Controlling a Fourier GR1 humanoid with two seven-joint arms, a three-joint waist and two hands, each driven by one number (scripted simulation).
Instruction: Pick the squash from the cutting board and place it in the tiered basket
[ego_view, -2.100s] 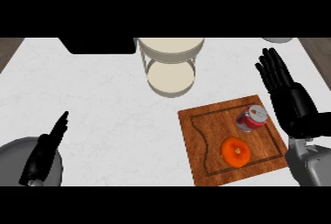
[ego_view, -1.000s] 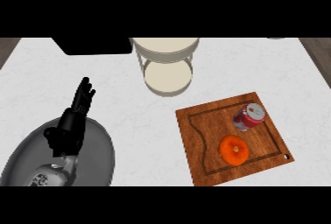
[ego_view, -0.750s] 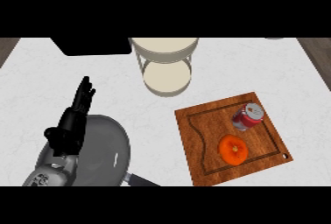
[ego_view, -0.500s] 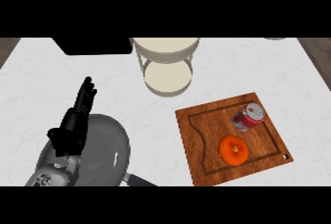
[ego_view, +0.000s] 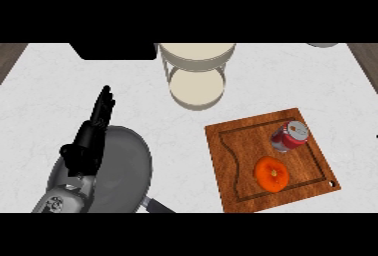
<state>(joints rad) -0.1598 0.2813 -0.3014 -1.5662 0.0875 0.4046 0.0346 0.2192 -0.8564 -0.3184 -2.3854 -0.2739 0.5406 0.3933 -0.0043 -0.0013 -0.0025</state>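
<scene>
We read no lettering on the red-and-silver can standing beside the round orange squash on the brown wooden cutting board. Our left robot hand, fingers straight, has barely shifted; the cream tiered basket stays put.

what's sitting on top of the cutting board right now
On the cutting board are an orange squash and, beyond it, a red can standing upright. Neither hand touches them. What they cover of the board is hidden.
</scene>
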